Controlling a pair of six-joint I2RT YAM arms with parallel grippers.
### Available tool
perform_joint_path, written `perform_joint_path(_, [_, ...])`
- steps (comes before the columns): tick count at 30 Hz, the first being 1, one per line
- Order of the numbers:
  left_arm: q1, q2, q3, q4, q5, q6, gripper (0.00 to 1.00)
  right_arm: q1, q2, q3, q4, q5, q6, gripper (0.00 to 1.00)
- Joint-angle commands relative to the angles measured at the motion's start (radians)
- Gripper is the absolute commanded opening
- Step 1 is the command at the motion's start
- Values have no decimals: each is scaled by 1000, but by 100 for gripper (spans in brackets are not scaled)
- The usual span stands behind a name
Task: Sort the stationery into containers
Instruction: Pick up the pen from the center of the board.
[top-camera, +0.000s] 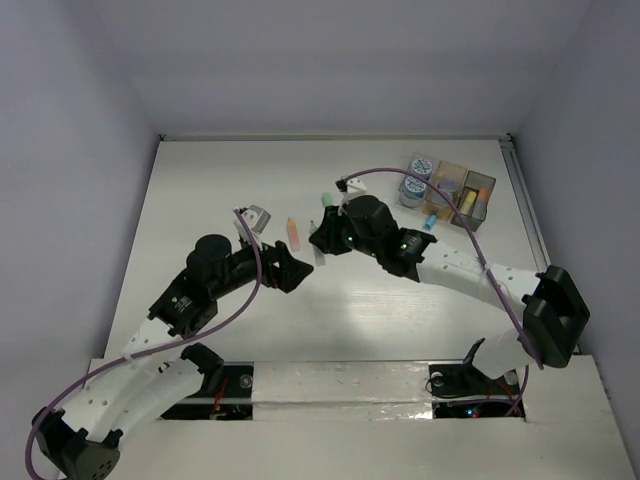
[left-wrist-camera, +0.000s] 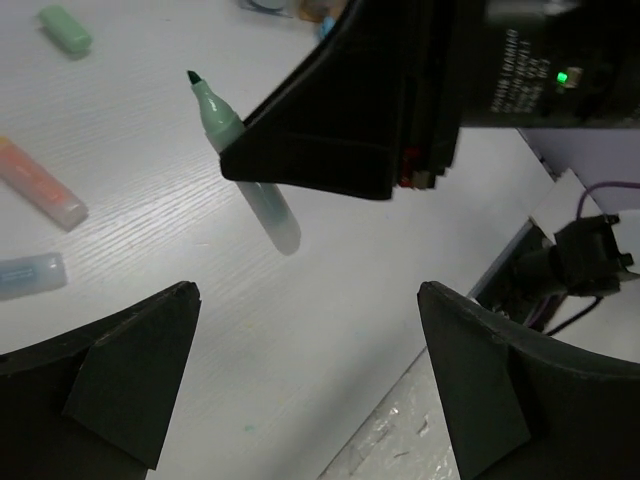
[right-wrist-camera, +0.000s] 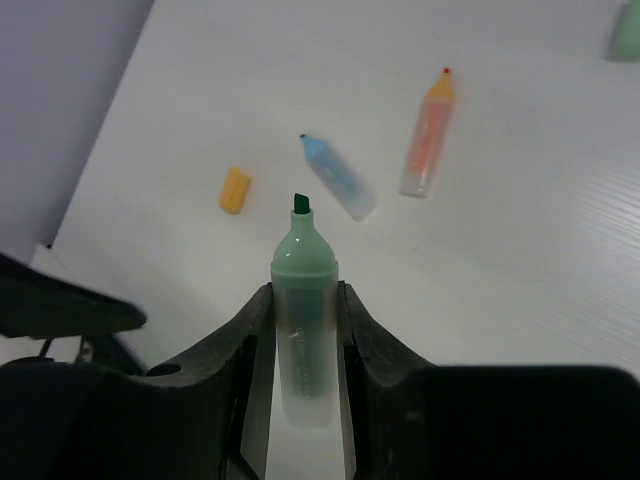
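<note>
Left gripper: jaws wide, nothing between them, mid-table. Orange highlighter: flat on table just beyond it, uncapped. Right gripper: clamped on green highlighter, tip exposed. Amber box, grey box: side by side, far right. Patterned rolls left of amber box.

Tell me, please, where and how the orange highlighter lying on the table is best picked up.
Grip the orange highlighter mid-barrel, coming down from above and closing across its width. It lies flat with bare table along both long sides; the uncapped nib end tapers and would probably slip.
</note>
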Motion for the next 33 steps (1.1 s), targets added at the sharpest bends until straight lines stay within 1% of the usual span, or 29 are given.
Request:
perform_joint_path(1, [-5,-15,20,-16,-159,1,89,54,15,61,182,6,69,10])
perform_joint_path(4, [-5,-12,26,-29,-188,4,89,65,17,85,193,-12,75,11])
perform_joint_path(7, [-5,-5,28,-18,-196,4,84,89,20,104,199,-21,76,11])
perform_joint_path(9, [-5,-1,31,-23,-210,6,80,109,11,96,211,-20,88,11])
perform_joint_path(11, [-5,-4,29,-24,-214,6,72,109,3,75,260,-49,116,11])
perform_joint_path(12, [-5,-5,29,-21,-216,6,71,109,1,70,265,-62,125,11])
perform_joint_path(16, [-5,-22,25,-12,-222,4,65,129,9,72,279,-113,136,11])
perform_joint_path(19, [-5,-30,23,-7,-224,1,56,140,6,65,285,-122,141,11])
perform_joint_path(20, [-5,-27,23,-9,-223,1,52,140,1,59,303,-125,145,11])
perform_joint_path(24, [-5,-22,25,-9,-220,-1,46,149,-3,49,326,-152,159,12])
perform_joint_path(28, [-5,-12,25,-7,-208,3,42,149,-5,41,342,-167,170,12])
perform_joint_path(29, [-5,-8,25,-7,-208,3,31,149,-5,39,346,-170,171,12])
perform_joint_path(31, [-5,-8,25,-9,-207,6,21,149,-8,35,351,-173,173,12])
perform_joint_path(33, [-5,-7,25,-7,-199,6,5,149,-15,27,354,-164,171,12])
